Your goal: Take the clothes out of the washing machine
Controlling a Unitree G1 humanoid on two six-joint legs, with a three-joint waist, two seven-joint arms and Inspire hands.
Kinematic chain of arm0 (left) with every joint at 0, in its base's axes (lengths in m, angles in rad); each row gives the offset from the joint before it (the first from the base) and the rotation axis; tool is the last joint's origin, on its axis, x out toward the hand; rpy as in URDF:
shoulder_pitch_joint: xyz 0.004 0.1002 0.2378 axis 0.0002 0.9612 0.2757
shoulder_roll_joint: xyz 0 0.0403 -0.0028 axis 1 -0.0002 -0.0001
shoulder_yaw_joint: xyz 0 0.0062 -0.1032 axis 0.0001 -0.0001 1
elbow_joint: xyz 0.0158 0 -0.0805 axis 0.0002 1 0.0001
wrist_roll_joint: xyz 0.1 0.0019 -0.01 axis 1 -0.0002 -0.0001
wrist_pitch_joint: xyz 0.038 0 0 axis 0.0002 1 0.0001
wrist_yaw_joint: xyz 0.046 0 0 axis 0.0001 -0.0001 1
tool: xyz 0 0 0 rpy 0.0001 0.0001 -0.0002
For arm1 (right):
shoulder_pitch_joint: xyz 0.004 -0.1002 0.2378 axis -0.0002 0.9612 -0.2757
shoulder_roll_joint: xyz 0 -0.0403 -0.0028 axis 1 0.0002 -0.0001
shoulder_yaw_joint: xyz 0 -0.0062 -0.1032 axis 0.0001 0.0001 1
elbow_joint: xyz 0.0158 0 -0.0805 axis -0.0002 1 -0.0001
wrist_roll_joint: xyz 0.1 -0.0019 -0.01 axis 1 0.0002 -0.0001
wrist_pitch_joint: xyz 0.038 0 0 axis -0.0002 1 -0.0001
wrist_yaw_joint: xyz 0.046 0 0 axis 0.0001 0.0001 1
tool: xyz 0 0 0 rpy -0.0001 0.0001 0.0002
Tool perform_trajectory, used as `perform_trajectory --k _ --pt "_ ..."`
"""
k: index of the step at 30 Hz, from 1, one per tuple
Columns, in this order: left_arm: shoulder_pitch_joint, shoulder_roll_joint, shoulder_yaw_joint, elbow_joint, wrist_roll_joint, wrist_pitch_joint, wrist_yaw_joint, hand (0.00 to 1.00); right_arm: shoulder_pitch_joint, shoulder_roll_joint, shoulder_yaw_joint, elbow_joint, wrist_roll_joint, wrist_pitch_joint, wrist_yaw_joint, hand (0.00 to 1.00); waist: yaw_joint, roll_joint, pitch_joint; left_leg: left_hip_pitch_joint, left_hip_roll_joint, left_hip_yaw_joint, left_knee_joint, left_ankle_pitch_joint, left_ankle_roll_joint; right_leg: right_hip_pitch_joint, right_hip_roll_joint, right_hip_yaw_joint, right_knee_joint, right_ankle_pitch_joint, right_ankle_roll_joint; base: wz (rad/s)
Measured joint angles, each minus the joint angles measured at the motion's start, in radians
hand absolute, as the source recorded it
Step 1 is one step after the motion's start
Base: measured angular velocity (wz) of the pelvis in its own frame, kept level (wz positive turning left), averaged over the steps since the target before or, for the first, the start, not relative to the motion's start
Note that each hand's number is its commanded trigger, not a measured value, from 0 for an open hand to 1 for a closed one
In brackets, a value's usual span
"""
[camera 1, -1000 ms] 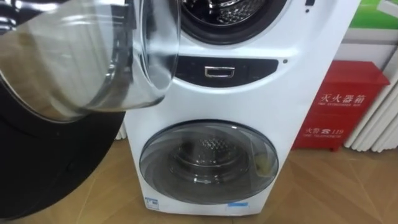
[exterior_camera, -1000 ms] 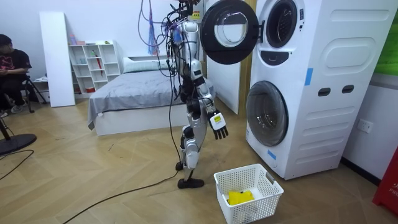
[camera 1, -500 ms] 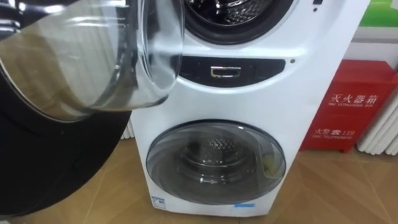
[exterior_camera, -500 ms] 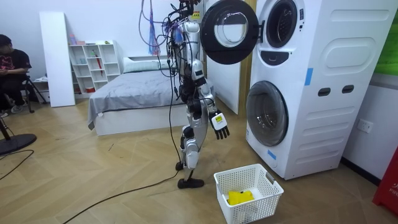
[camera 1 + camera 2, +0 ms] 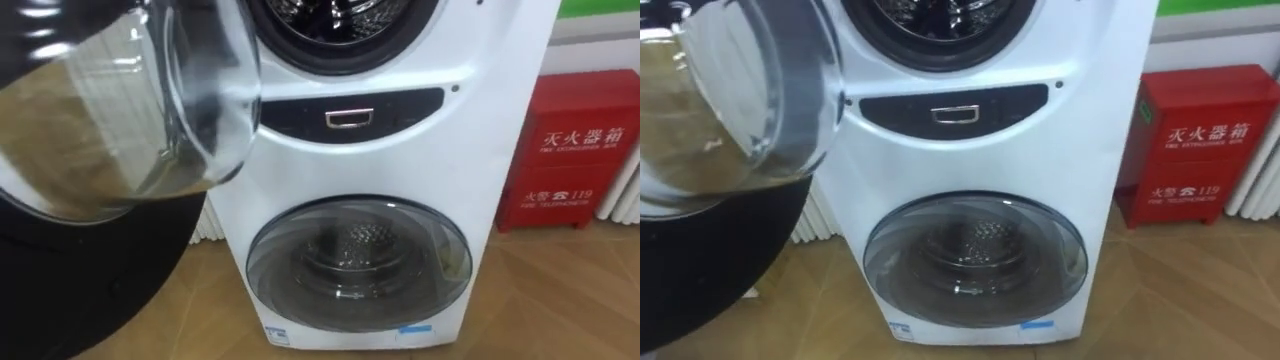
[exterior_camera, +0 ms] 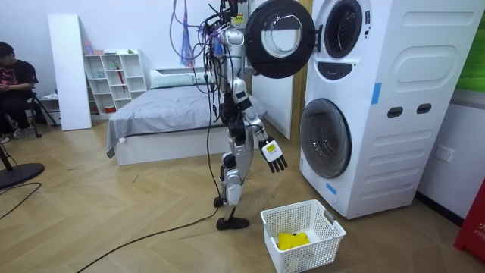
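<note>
Washer (image 5: pixel 500 110): a white stacked unit, one drum above the other, on a wood floor.
Upper door (image 5: pixel 120 110): swung wide open to the robot's left; its clear glass bowl bulges close to the head camera.
Upper drum (image 5: pixel 340 15): the mouth stands open and shows ribbed metal; whether cloth lies inside cannot be told.
Panel (image 5: pixel 350 118): a dark strip with a small handle, between the two drums.
Lower door (image 5: pixel 358 262): closed, with a metal drum dim behind the glass.
Robot: stands upright facing the washer, just beside the open upper door.
Right hand (image 6: pixel 273 155): hangs low at thigh height, held out toward the lower door, fingers spread apart and empty.
Basket (image 6: pixel 322 244): white, on the floor near the robot's feet and in front of the washer.
Clothes (image 6: pixel 292 240): one yellow piece lies in the basket.
Cabinet (image 5: pixel 575 150): red, against the wall at the washer's right.
Person (image 6: pixel 14 83): seated at the room view's left, well apart.
</note>
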Motion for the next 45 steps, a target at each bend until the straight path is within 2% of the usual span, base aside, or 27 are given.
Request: perform_trajectory --k 2,3,4,6,8,10,12,13,14,16,17,18,20,21,22,23,24,25,26,27,28,30,32,34,37,42,45 --pt "-0.006 0.011 0.001 -0.119 0.072 0.002 -0.001 0.0 -0.001 0.001 0.001 -0.002 -0.02 0.002 0.002 0.0 0.003 -0.012 -0.0001 -0.01 0.0 0.0 -0.003 0.0 0.0 -0.013 0.0 0.001 0.001 0.0 0.0 -0.02" --pt "-0.007 0.016 0.002 -0.233 0.109 0.025 0.001 0.0 0.0 0.004 0.001 -0.002 -0.047 0.003 0.001 0.0 0.006 -0.022 -0.0019 -0.019 0.0 -0.006 -0.004 0.0 0.0 -0.018 0.0 -0.001 -0.002 0.002 0.0 0.07" --pt "-0.008 0.016 0.0 -0.347 0.163 0.027 0.008 0.0 0.0 0.009 0.004 0.0 -0.06 0.003 0.0 0.0 0.008 -0.03 -0.0015 -0.018 0.0 -0.015 -0.003 0.0 0.0 -0.017 0.0 0.0 -0.001 0.003 0.0 0.08" --pt "-0.013 0.023 -0.002 -0.51 0.239 0.027 0.016 0.0 -0.002 0.015 0.003 0.003 -0.061 0.003 0.002 0.0 0.008 -0.035 -0.0023 -0.015 0.0 -0.035 -0.005 0.0 0.0 -0.014 -0.001 -0.002 -0.003 0.003 0.001 0.0" --pt "-0.032 0.024 -0.012 -0.66 0.324 0.025 0.02 0.0 -0.006 0.021 0.003 0.014 -0.061 0.002 0.005 0.0 0.0 -0.037 0.0017 -0.015 -0.006 -0.054 -0.01 0.0 0.0 -0.013 -0.001 -0.002 -0.009 0.005 0.003 0.03" --pt "-0.096 0.024 -0.091 -0.808 0.412 0.02 0.027 0.0 -0.006 0.027 0.016 0.028 -0.056 0.007 0.012 0.0 -0.004 -0.037 0.006 -0.016 -0.013 -0.078 -0.011 0.0 0.0 -0.005 -0.004 -0.004 -0.019 0.005 0.003 0.13" --pt "-0.129 0.021 -0.134 -0.851 0.529 0.025 0.012 0.0 -0.006 0.029 0.054 0.029 -0.046 0.01 0.014 0.0 -0.006 -0.039 0.0076 -0.018 -0.013 -0.104 -0.011 0.0 0.0 -0.001 -0.003 -0.012 -0.019 0.005 0.003 0.14" --pt "-0.129 0.015 -0.156 -0.872 0.559 0.03 0.006 0.0 -0.006 0.029 0.067 0.031 -0.036 0.008 0.015 0.0 -0.009 -0.04 0.0084 -0.019 -0.014 -0.112 -0.011 0.0 0.0 0.004 -0.003 -0.015 -0.019 0.005 0.003 0.27" --pt "-0.129 -0.007 -0.209 -0.904 0.625 0.036 0.002 0.0 -0.009 0.029 0.088 0.039 -0.023 0.005 0.017 0.0 -0.018 -0.044 0.011 -0.021 -0.015 -0.122 -0.012 0.0 0.0 0.008 -0.003 -0.02 -0.019 0.005 0.003 0.47" --pt "-0.132 -0.07 -0.323 -0.931 0.723 0.042 -0.02 0.0 -0.03 0.026 0.137 0.077 -0.01 -0.002 0.025 0.0 -0.036 -0.054 0.0109 -0.021 -0.013 -0.141 -0.013 0.002 0.002 0.01 -0.003 -0.012 -0.012 0.005 0.003 0.43" --pt "-0.132 -0.086 -0.354 -0.935 0.747 0.044 -0.026 0.0 -0.041 0.026 0.154 0.086 -0.005 -0.002 0.026 0.0 -0.036 -0.057 0.0109 -0.021 -0.012 -0.142 -0.013 0.002 0.003 0.009 -0.004 -0.011 -0.012 0.005 0.003 0.06" --pt "-0.132 -0.116 -0.413 -0.935 0.79 0.049 -0.037 0.0 -0.067 0.026 0.177 0.104 -0.003 -0.01 0.033 0.0 -0.037 -0.06 0.0115 -0.021 -0.01 -0.147 -0.013 0.002 0.003 0.005 -0.005 -0.011 -0.008 0.005 0.003 0.04" --pt "-0.132 -0.15 -0.502 -0.933 0.829 0.066 -0.059 0.0 -0.099 0.027 0.219 0.123 0.005 -0.031 0.035 0.0 -0.067 -0.059 0.0126 -0.017 -0.01 -0.206 -0.019 0.005 0.008 -0.008 -0.004 -0.022 0.028 0.004 0.004 0.11" --pt "-0.131 -0.165 -0.565 -0.931 0.827 0.067 -0.08 0.0 -0.112 0.029 0.242 0.144 0.025 -0.049 0.035 0.0 -0.073 -0.048 0.0126 -0.008 0.004 -0.286 -0.03 0.009 0.012 -0.051 0.008 -0.025 0.072 -0.019 0.006 -0.35" --pt "-0.13 -0.164 -0.618 -0.93 0.828 0.061 -0.083 0.0 -0.137 0.039 0.272 0.152 0.039 -0.055 0.033 0.0 -0.068 -0.049 0.0149 -0.011 0.02 -0.338 -0.032 0.009 0.012 -0.113 0.04 0.002 0.002 -0.01 -0.024 -0.64" --pt "-0.131 -0.162 -0.63 -0.924 0.828 0.062 -0.089 0.0 -0.159 0.045 0.292 0.149 0.04 -0.057 0.032 0.0 -0.075 -0.053 0.0139 -0.016 0.026 -0.344 -0.03 0.007 0.009 -0.156 0.052 0.024 -0.046 0.026 -0.048 -0.56" --pt "-0.129 -0.176 -0.66 -0.896 0.825 0.065 -0.113 0.0 -0.175 0.046 0.336 0.148 0.049 -0.067 0.03 0.0 -0.121 -0.053 0.0131 -0.016 0.034 -0.342 -0.026 -0.002 -0.008 -0.182 0.056 0.001 -0.032 0.144 -0.044 0.11" --pt "-0.13 -0.207 -0.707 -0.875 0.823 0.063 -0.116 0.0 -0.172 0.044 0.363 0.157 0.053 -0.065 0.025 0.0 -0.163 -0.059 0.0164 -0.01 0.037 -0.273 -0.031 0.001 -0.029 -0.151 0.052 0.016 -0.033 0.144 -0.045 0.41" --pt "-0.131 -0.212 -0.73 -0.869 0.821 0.058 -0.133 0.0 -0.172 0.045 0.367 0.164 0.052 -0.063 0.022 0.0 -0.172 -0.068 0.0222 -0.006 0.037 -0.238 -0.037 0.004 -0.031 -0.137 0.048 0.05 -0.036 0.144 -0.045 0.68" --pt "-0.139 -0.204 -0.802 -0.837 0.818 0.029 -0.168 0.0 -0.172 0.048 0.364 0.176 0.052 -0.063 0.021 0.0 -0.188 -0.086 0.0329 -0.024 0.032 -0.203 -0.056 0.01 -0.028 -0.115 0.035 0.131 -0.04 0.142 -0.04 0.78" --pt "-0.14 -0.193 -0.908 -0.794 0.821 0.009 -0.193 0.0 -0.176 0.04 0.355 0.178 0.052 -0.063 0.021 0.0 -0.206 -0.084 0.0289 -0.056 0.03 -0.183 -0.076 0.059 -0.007 -0.119 0.027 0.159 -0.03 0.131 -0.017 0.68" --pt "-0.103 -0.182 -1.041 -0.746 0.842 0.002 -0.232 0.0 -0.191 0.05 0.358 0.184 0.053 -0.064 0.032 0.0 -0.19 -0.101 0.0282 -0.049 0.014 -0.138 -0.064 0.069 -0.006 -0.125 0.021 0.153 -0.026 0.12 0.003 -0.04" --pt "-0.096 -0.176 -1.12 -0.662 0.851 0.0 -0.272 0.0 -0.218 0.057 0.367 0.182 0.053 -0.068 0.055 0.0 -0.195 -0.103 0.0273 -0.038 0.0 -0.124 -0.064 0.069 -0.005 -0.12 0.013 0.143 -0.032 0.119 0.004 -0.55" --pt "-0.096 -0.175 -1.167 -0.569 0.856 -0.001 -0.32 0.0 -0.238 0.059 0.395 0.177 0.053 -0.068 0.064 0.0 -0.22 -0.102 0.0267 -0.025 -0.014 -0.121 -0.066 0.068 -0.004 -0.113 0.006 0.137 -0.031 0.12 0.004 -0.55" --pt "-0.096 -0.175 -1.21 -0.495 0.856 -0.001 -0.364 0.0 -0.224 0.059 0.395 0.18 0.059 -0.049 0.074 0.0 -0.268 -0.103 0.0267 -0.019 -0.015 -0.094 -0.067 0.068 -0.004 -0.112 0.004 0.139 -0.025 0.118 0.006 -0.08" --pt "-0.095 -0.179 -1.301 -0.324 0.857 -0.002 -0.423 0.0 -0.225 0.061 0.395 0.174 0.076 -0.031 0.081 0.0 -0.283 -0.104 0.0265 -0.002 -0.015 -0.074 -0.067 0.068 -0.003 -0.114 0.009 0.136 -0.016 0.116 0.011 -0.31" --pt "-0.094 -0.181 -1.313 -0.218 0.843 -0.002 -0.447 0.0 -0.224 0.067 0.394 0.174 0.092 -0.031 0.086 0.0 -0.307 -0.104 0.0264 -0.001 -0.014 -0.072 -0.067 0.067 -0.002 -0.114 0.012 0.135 -0.016 0.111 0.014 -0.06"
